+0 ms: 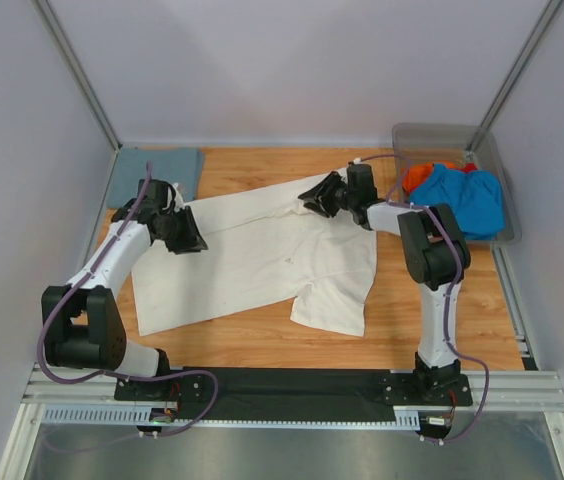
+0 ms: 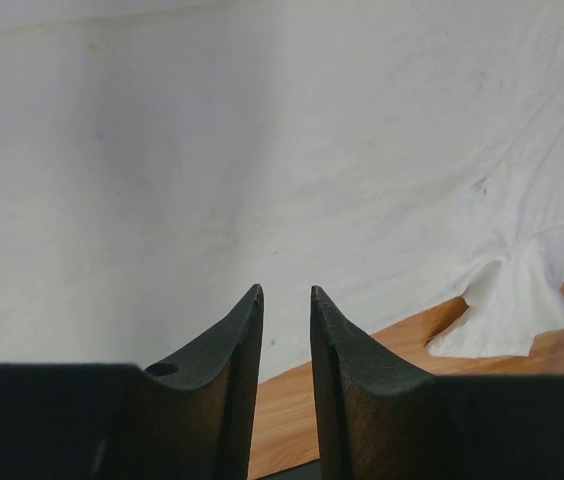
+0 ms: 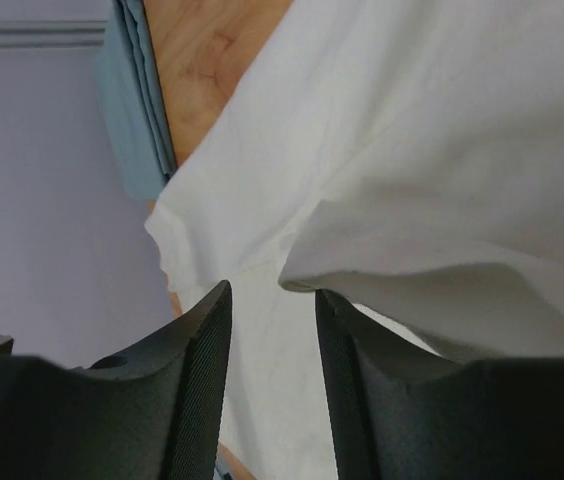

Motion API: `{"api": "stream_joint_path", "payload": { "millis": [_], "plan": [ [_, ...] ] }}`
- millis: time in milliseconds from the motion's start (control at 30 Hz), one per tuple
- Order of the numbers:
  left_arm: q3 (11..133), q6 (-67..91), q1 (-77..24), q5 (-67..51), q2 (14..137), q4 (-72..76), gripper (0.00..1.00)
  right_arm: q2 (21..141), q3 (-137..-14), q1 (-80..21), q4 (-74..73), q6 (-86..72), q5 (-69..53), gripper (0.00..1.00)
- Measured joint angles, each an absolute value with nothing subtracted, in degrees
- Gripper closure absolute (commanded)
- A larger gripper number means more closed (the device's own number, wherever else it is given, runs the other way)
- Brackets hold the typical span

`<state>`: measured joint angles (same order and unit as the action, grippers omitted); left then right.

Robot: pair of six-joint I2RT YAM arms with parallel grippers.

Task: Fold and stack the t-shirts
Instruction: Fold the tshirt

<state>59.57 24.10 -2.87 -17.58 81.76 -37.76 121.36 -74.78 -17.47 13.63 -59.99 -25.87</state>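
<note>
At the far left corner of the counter (image 1: pixel 262 345) a grey-blue shirt (image 1: pixel 159 168) lay folded, likely the start of the stack and parked clear of the working space. Near it the left gripper (image 1: pixel 186 240) hovered at the left edge of the cream shirt (image 1: pixel 252 265). In its wrist view the jaws stood a narrow slot apart with cloth and wood showing through the gap, so nothing looked pinched, and the tips were clear of the cloth. That spot probably served to pin or take the hem for a fold. The cream shirt lay spread flat across the middle of the counter, placket up, 1 sleeve toward the near right, a layout fit for folding. At its far edge the right gripper (image 1: pixel 314 197) reached in from the right, jaws apart around a raised lip of cloth but not clamped on it as far as the wrist view showed. A grip there would let the far edge be drawn over. Far right, the bin (image 1: pixel 432 131) held a blue shirt (image 1: pixel 472 205) and an orange-red shirt (image 1: pixel 419 175), 2 crumpled and, by that look, not yet folded.
</note>
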Motion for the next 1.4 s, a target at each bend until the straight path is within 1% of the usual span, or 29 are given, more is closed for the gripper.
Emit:
{"api": "stream_joint_path", "payload": {
  "millis": [167,200,267,367,467,567,600,667,700,800,933,1167,1300,1400],
  "plan": [
    [58.54,24.14,-2.85,-17.96,81.76,-37.36,0.67,129.16,-81.71,-17.45,20.53,-70.13,-26.70,0.55],
    [58.50,24.14,-2.83,-17.98,81.76,-37.39,0.67,130.47,-82.67,-17.43,22.26,-72.55,-27.07,0.51],
    [58.48,24.14,-2.79,-18.00,81.73,-37.32,0.67,131.41,-83.33,-17.43,22.81,-74.78,-27.35,0.47],
    [58.28,24.16,-2.55,-18.15,81.65,-37.06,0.67,130.61,-83.33,-17.15,21.37,-74.15,-27.81,0.46],
    [57.91,24.18,-2.28,-18.48,81.54,-36.88,0.67,128.40,-84.01,-16.82,15.05,-68.03,-28.73,0.46],
    [57.78,24.14,-2.11,-18.87,81.47,-36.86,0.67,124.66,-84.68,-16.78,6.20,-58.35,-28.40,0.47],
    [57.78,24.14,-2.09,-18.96,81.41,-36.86,0.67,123.02,-84.66,-16.67,3.46,-55.16,-28.32,0.51],
    [57.78,24.12,-2.00,-19.05,81.34,-36.86,0.67,120.07,-84.66,-16.56,-0.32,-49.25,-28.12,0.55],
    [57.78,24.12,-1.96,-19.09,81.32,-36.86,0.67,119.09,-84.66,-16.51,-1.43,-47.40,-28.16,0.59],
    [57.63,24.16,-1.78,-19.53,81.34,-36.80,0.67,118.06,-84.99,-16.45,-3.42,-42.63,-28.91,0.63],
    [57.36,24.21,-1.78,-20.21,81.34,-36.58,0.67,121.14,-87.13,-16.47,-5.85,-39.53,-29.50,0.59],
    [57.36,24.14,-1.76,-20.45,81.34,-36.67,0.67,129.01,-94.89,-16.45,-10.72,-34.37,-29.39,0.53],
    [57.36,24.12,-1.72,-20.45,81.34,-36.69,0.67,130.45,-98.26,-16.45,-13.19,-31.55,-28.97,0.53],
    [57.36,24.12,-1.65,-20.45,81.34,-36.69,0.67,131.15,-100.07,-16.45,-14.13,-30.33,-29.08,0.55]
  ]
}}
